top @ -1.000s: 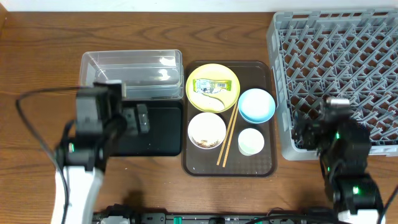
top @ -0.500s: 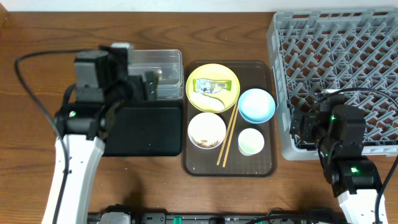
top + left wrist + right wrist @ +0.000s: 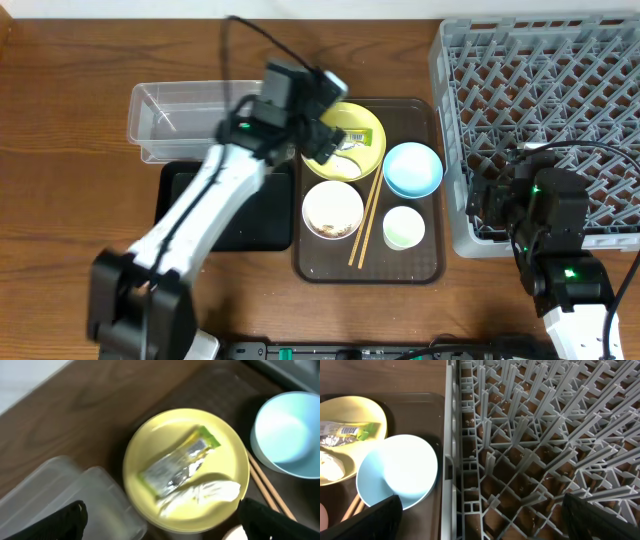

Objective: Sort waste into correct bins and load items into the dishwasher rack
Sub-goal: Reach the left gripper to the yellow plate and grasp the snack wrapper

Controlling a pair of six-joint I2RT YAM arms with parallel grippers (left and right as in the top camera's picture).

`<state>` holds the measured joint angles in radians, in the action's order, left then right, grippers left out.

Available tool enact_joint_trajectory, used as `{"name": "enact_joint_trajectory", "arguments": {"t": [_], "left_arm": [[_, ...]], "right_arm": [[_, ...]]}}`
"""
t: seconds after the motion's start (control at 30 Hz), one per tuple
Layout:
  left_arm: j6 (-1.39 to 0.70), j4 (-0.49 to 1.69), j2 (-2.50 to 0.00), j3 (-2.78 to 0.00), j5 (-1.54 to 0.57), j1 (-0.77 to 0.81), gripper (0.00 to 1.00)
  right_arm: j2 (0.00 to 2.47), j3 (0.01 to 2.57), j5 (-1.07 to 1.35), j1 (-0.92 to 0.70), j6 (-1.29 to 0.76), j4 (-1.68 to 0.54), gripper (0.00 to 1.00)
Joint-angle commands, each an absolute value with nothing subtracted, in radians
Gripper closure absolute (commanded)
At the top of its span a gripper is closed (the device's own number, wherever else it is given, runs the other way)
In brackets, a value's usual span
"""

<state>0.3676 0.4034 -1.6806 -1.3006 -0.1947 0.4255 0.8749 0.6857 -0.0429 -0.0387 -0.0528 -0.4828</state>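
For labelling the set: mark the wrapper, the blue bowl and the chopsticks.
wrapper [image 3: 177, 464], left wrist view, its silver middle.
blue bowl [image 3: 412, 169], overhead view, inside bottom.
chopsticks [image 3: 366, 222], overhead view, mid-shaft.

Glossy yellow plate [image 3: 165, 430], crinkled foil-like wrapper [image 3: 175, 467], wood-grain table [image 3: 100, 400].

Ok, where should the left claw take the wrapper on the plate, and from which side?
Pinch the wrapper across its narrow middle, coming straight down from above. It lies flat and diagonal on the plate, leaving no raised edge for a side approach. Stay off the white scrap beside it.
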Motion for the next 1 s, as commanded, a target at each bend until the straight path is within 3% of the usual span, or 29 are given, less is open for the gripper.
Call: {"name": "enact_joint_trajectory", "arguments": {"t": [0.0, 0.5, 0.57, 0.73, 0.87, 0.97], "left_arm": [[0.400, 0.376, -1.732, -1.316, -0.176, 0.447, 0.02], [0.395, 0.182, -1.992, -1.315, -0.193, 0.481, 0.00], [0.395, 0.159, -2.017, -1.315, -0.194, 0.481, 0.06], [0.395, 0.139, -2.056, -1.315, -0.194, 0.481, 0.07], [0.395, 0.141, -2.072, -1.315, -0.193, 0.481, 0.19], [0.395, 0.139, -2.075, -1.313, -0.192, 0.481, 0.40]], "right_arm": [[0.871, 0.709, -0.052, -0.046, -0.067, -0.483, 0.01], [0.871, 0.709, -0.052, -0.046, -0.067, -0.483, 0.01], [0.871, 0.709, -0.052, -0.046, -0.067, -0.483, 0.01], [0.871, 0.709, -0.052, -0.046, -0.067, -0.484, 0.01], [0.871, 0.709, -0.052, -0.046, -0.067, -0.484, 0.01], [0.871, 0.709, -0.052, -0.046, -0.067, -0.484, 0.01]]}}
